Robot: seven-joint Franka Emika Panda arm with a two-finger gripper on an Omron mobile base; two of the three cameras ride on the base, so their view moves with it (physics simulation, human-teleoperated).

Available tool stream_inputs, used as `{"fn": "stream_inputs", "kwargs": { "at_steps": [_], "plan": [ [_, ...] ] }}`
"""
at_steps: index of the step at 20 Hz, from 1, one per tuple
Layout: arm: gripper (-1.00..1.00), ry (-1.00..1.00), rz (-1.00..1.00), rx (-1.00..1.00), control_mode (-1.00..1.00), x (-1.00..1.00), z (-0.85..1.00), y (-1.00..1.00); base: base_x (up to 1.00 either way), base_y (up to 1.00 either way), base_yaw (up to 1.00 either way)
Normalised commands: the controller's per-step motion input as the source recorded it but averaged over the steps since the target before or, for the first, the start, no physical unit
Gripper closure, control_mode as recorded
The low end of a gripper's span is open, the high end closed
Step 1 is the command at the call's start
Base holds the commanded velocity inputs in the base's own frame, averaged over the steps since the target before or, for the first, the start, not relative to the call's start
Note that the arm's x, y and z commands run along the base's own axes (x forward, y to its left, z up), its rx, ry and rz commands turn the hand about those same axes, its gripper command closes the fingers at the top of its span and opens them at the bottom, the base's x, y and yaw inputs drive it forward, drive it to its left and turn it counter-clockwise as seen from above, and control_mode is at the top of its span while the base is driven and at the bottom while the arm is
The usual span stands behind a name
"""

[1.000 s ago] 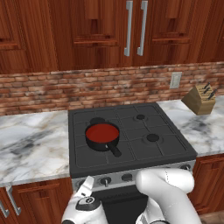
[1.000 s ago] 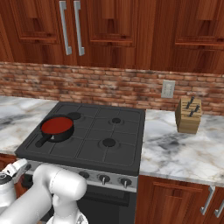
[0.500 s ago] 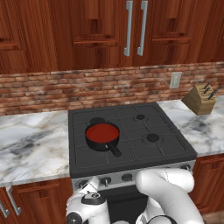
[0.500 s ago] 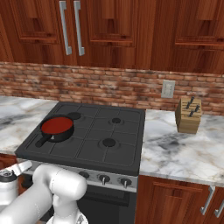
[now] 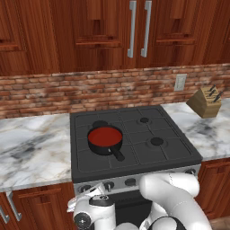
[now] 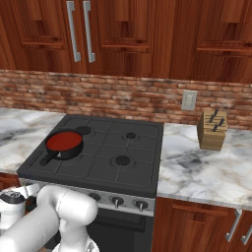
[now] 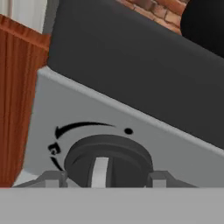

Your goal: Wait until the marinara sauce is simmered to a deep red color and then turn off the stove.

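The marinara sauce (image 5: 104, 135) (image 6: 64, 141) is a flat deep red disc in a small black saucepan on the front left burner of the stove (image 5: 148, 155) (image 6: 140, 147). The pan's short handle points toward the stove's front. My gripper (image 5: 84, 197) (image 6: 22, 191) (image 7: 105, 179) is low at the left end of the silver front strip. Up close in the hand view, the leftmost dark knob (image 7: 107, 159) sits between my two fingertips, which are open on either side of it. The knob's light mark stands upright in that view, with a curved arrow and a dot printed around it.
More knobs (image 5: 130, 182) (image 6: 116, 201) line the front strip to the right. Marble counters flank the stove, with a wooden knife block (image 5: 204, 102) (image 6: 212, 130) on the right one. Wooden drawers sit left of my hand, and a brick wall and upper cabinets stand behind.
My hand has dropped slightly and rolled a little at the leftmost knob. The sauce and pan have not moved.
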Motion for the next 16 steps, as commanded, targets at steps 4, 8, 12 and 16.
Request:
{"fn": "stream_inputs", "kwargs": {
  "at_steps": [4, 8, 12, 16],
  "plan": [
    [1.0, 0.0, -0.13, 0.28, -1.0, -0.07, -0.13, -0.03, 0.0, 0.0, 0.0],
    [1.0, 0.0, -0.14, 0.29, -1.0, -0.05, -0.14, -0.03, 0.0, 0.0, 0.0],
    [1.0, 0.0, -0.14, 0.29, -1.0, -0.04, -0.13, 0.0, 0.0, 0.0, 0.0],
    [1.0, 0.0, -0.14, 0.28, -1.0, -0.03, -0.13, 0.0, 0.0, 0.0, 0.0]
  ]
}}
